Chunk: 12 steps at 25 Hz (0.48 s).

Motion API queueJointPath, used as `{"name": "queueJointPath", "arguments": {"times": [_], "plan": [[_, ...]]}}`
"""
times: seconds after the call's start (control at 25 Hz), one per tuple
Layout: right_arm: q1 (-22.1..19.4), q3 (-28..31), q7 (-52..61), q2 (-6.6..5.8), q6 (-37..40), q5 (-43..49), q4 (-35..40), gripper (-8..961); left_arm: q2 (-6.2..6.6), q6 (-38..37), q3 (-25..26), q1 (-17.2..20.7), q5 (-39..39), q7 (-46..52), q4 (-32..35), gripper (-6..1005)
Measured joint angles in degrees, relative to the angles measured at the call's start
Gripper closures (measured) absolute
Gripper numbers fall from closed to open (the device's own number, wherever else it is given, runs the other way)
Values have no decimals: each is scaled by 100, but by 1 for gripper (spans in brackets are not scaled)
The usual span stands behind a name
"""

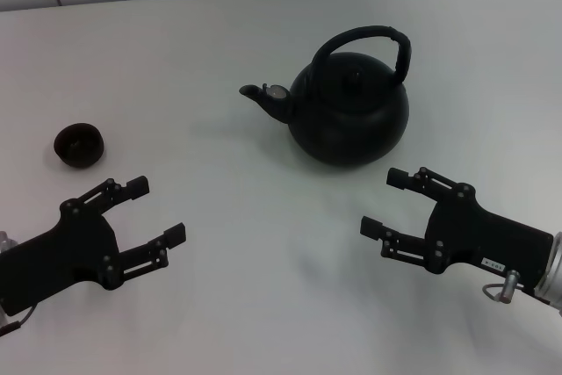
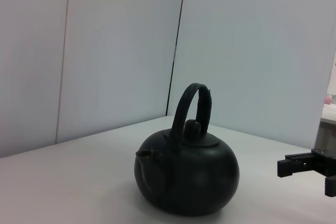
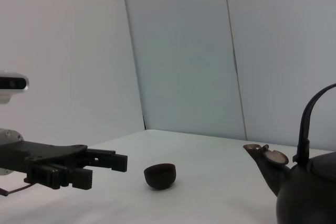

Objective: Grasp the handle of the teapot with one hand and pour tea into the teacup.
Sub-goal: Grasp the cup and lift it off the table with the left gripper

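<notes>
The teapot [image 1: 351, 111] stood at table centre, spout toward 9 o'clock, where the teacup [image 1: 79, 144] sat well apart. Probably heavy and rigid; best taken at the ribbed handle [image 1: 400, 57]. Right gripper [image 1: 392, 204] and left gripper [image 1: 156, 211]: fingers spread, holding nothing.

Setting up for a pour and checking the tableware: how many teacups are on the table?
1. The teacup stands alone on the robot's left of the table, beyond the left gripper and apart from the teapot. No other cup shows in any view.
</notes>
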State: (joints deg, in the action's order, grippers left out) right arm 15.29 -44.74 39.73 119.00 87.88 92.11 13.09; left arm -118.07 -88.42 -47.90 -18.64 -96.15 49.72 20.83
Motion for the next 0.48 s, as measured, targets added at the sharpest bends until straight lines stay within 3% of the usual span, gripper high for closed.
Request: {"name": "queueJointPath", "arguments": {"times": [0.48], "plan": [[0, 0, 0, 0, 0, 0, 0, 134, -5, -2, 7, -3, 1, 3, 0, 151]]}}
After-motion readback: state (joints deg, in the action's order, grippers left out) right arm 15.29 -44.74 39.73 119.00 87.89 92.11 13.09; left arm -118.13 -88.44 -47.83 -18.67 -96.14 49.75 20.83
